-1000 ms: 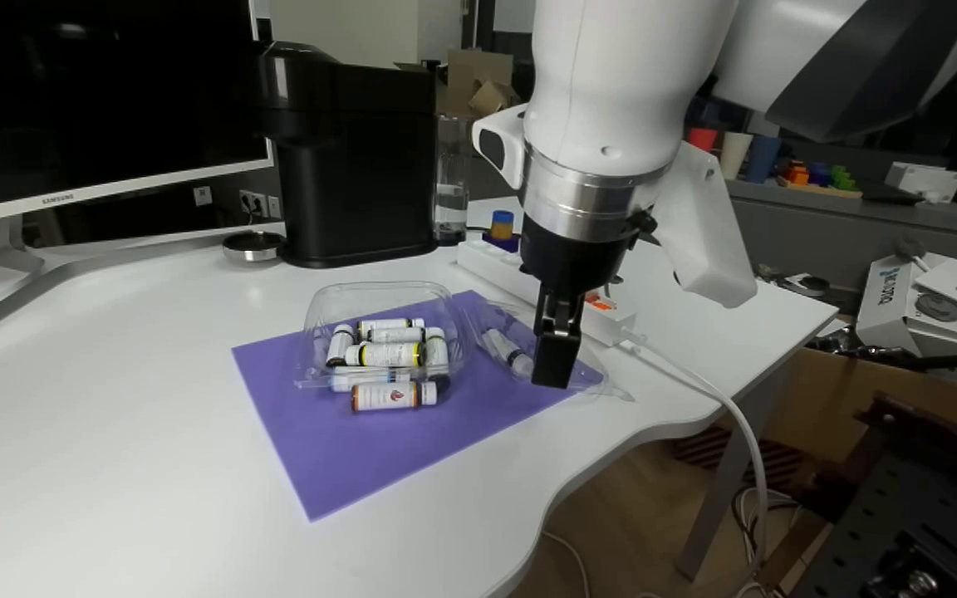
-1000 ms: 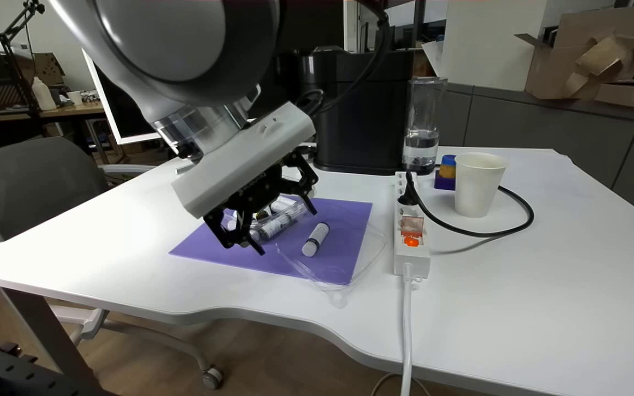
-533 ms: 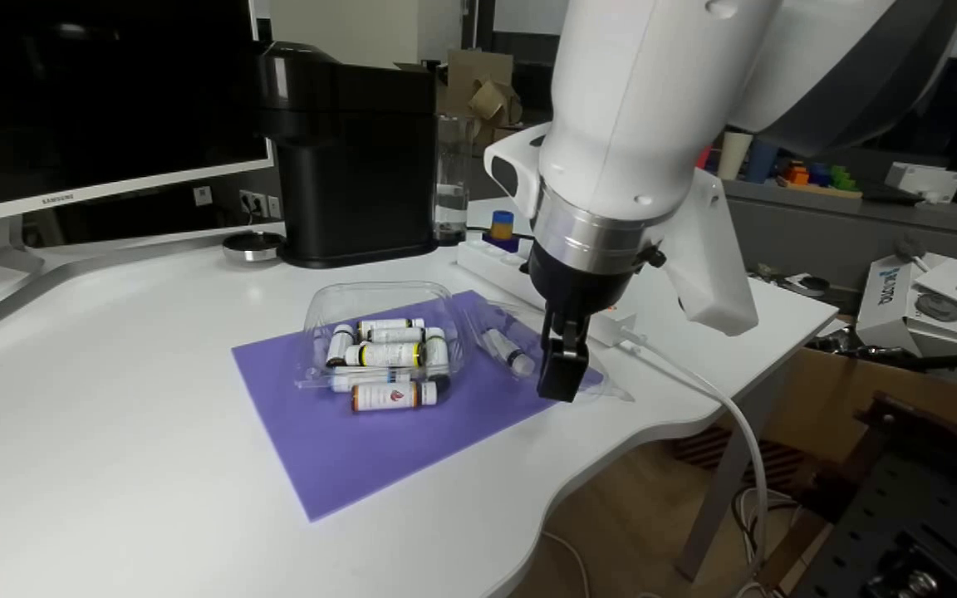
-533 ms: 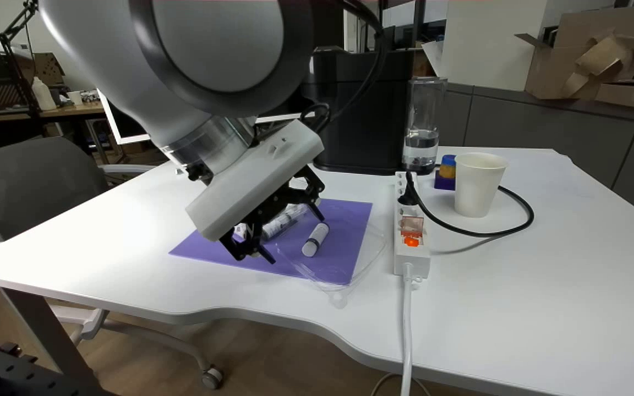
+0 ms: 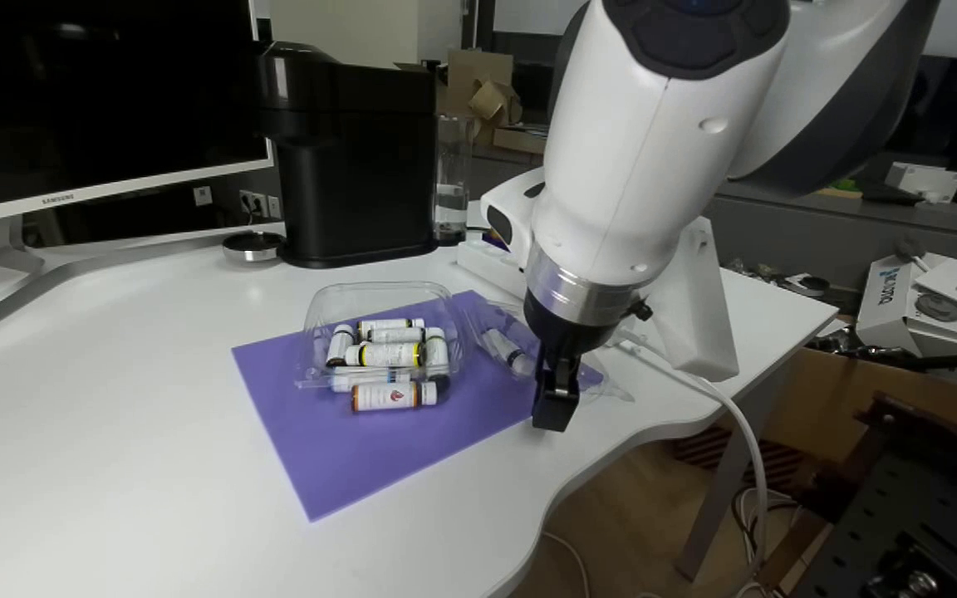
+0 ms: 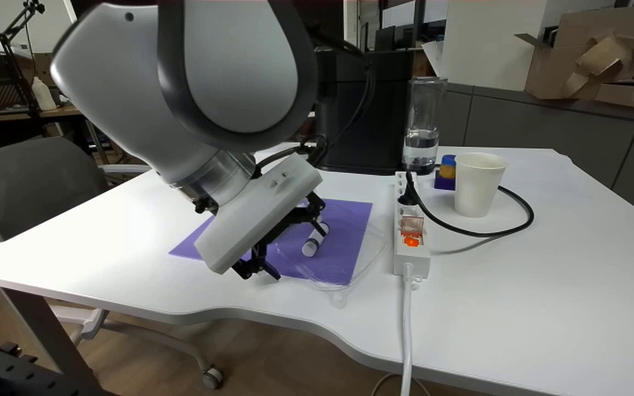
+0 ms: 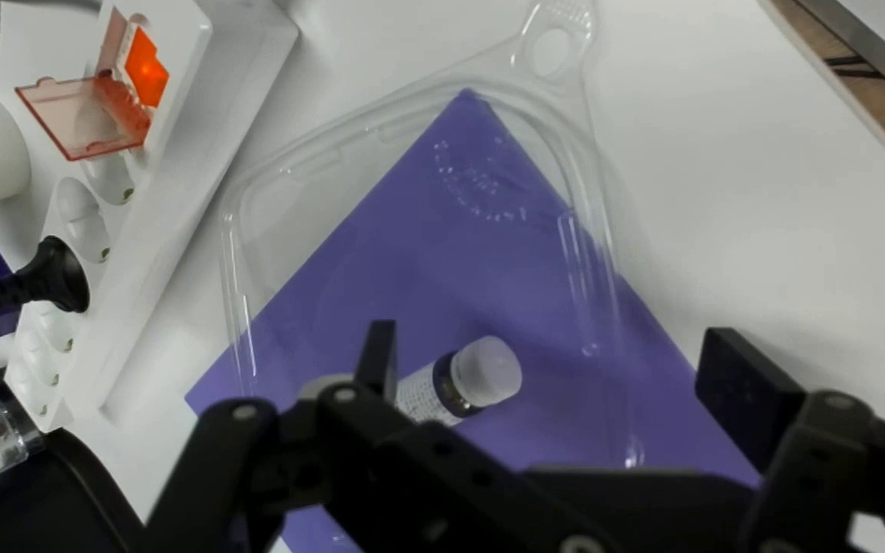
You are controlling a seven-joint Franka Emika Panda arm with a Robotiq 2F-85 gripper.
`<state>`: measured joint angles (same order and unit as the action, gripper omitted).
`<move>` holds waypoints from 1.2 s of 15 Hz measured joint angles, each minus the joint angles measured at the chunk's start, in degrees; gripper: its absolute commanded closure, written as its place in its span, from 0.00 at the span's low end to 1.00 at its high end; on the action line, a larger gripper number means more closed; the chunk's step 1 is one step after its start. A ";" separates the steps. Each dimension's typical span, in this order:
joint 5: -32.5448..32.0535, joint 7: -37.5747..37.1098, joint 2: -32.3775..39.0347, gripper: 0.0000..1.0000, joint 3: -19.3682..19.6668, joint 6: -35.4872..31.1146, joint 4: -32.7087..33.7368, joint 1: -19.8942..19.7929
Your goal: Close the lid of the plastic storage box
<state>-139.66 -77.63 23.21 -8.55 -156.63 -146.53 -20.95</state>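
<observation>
Lower than moments earlier, the end effector (image 5: 556, 411) hangs near the uncovered plastic storage box (image 5: 383, 303) in an exterior view. In an exterior view, the lid (image 6: 344, 258) lies open across purple mat (image 6: 347, 214) and desk (image 6: 487, 286). Wrist view: fingers (image 7: 742, 384) apart, lid ungripped; swinging it shut apparently remains.

Glossy, see-through plastic lid (image 7: 427, 253) and storage box (image 5: 383, 301); matt mat (image 5: 345, 465); smooth tabletop (image 5: 113, 415); polished metal collar (image 5: 576, 291); matt gripper (image 7: 554, 369).

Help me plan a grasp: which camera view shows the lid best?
The wrist view: the lid is close up, its shape and holed tab distinct, lower end hidden. In an exterior view, the fingers block part; in an exterior view, only its faint outline shows beside the power strip.
</observation>
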 measured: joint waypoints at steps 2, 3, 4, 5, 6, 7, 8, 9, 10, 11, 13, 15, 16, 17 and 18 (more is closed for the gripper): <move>-1.18 -1.24 0.72 0.00 -0.65 1.08 0.53 -0.36; -1.72 -1.70 0.85 0.00 -0.96 1.44 0.72 -0.57; -2.37 -2.30 0.90 0.00 -1.22 1.75 0.88 -0.79; -2.84 -2.68 0.91 0.00 -1.32 2.05 1.02 -0.87; -3.38 -3.23 0.91 0.00 -1.32 2.20 1.16 -0.87; -3.66 -3.53 0.91 0.00 -1.32 2.30 1.28 -0.86; -4.12 -3.93 0.91 0.00 -1.32 2.37 1.43 -0.87; -4.54 -4.45 0.91 0.00 -1.32 2.46 1.61 -0.87; -4.74 -4.68 0.91 0.00 -1.31 2.63 1.79 -0.87; -5.06 -4.96 0.91 0.00 -1.28 2.82 1.95 -0.87; -5.82 -5.78 0.84 0.00 -1.26 3.38 2.13 -0.87; -7.24 -7.00 0.33 0.00 -1.32 3.63 2.16 -0.87; -8.34 -7.95 -0.15 0.00 -1.46 3.77 2.13 -0.87; -9.59 -9.03 -0.82 0.00 -1.66 4.00 2.01 -0.84; -9.58 -9.29 -1.72 0.00 -2.65 4.51 1.78 -1.16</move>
<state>-149.24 -86.93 21.49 -11.21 -152.12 -144.76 -22.10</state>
